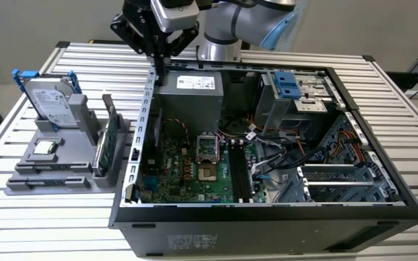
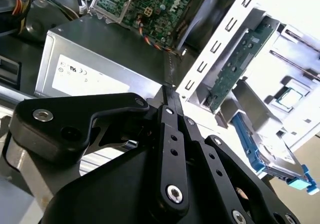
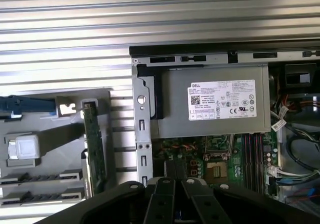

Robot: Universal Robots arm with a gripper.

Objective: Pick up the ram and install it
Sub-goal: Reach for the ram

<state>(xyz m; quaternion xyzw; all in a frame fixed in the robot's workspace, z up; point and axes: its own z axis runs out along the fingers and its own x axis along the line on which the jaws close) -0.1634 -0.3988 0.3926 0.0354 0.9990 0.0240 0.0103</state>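
Our fingers (image 2: 170, 109) are pressed together and empty, above the case wall (image 3: 141, 134) beside the power supply (image 3: 210, 104). The ram (image 3: 94, 149) stands on edge in the grey holder (image 3: 50, 129), just outside that wall from the fingers, with its long axis at right angles to it.

Reading this as robotics lab or assembly test cell, not home or office. I see ribbed aluminium-slat workbench (image 1: 398, 119) spread beneath my black gripper (image 1: 159, 69). Open black desktop computer case (image 1: 267, 234) lies on its side just below gripper. Grey plastic parts fixture (image 1: 49, 185) sits off to gripper's side, outside case. Grey-and-blue robot arm (image 1: 260, 22) rises behind gripper.
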